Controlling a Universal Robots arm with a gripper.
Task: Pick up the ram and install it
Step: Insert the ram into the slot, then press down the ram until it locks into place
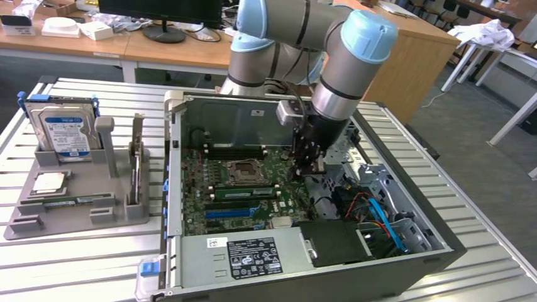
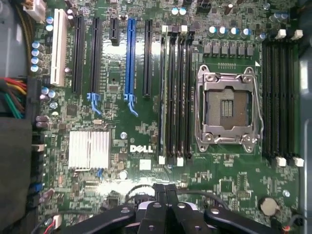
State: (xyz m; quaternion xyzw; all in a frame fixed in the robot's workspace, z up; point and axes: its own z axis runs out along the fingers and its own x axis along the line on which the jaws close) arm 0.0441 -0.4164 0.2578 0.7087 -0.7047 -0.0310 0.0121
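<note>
- Gripper [image 2: 165, 192] hangs inside the open computer case [image 1: 403, 264] above the motherboard [image 2: 122, 117], jaws together and holding nothing.
- Ram [image 1: 77, 201], if I read the small green strip rightly, lies flat in the grey holder [image 1: 59, 223] on the surface, at the exterior view's left, well apart from the arm.
- Grasping it well means jaws apart, squared across the stick's long edges.

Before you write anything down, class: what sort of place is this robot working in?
Probably a robotics lab or workshop. An opened desktop computer case lies on a slatted metal table, a grey fixture holds a hard drive, and office desks stand behind.
</note>
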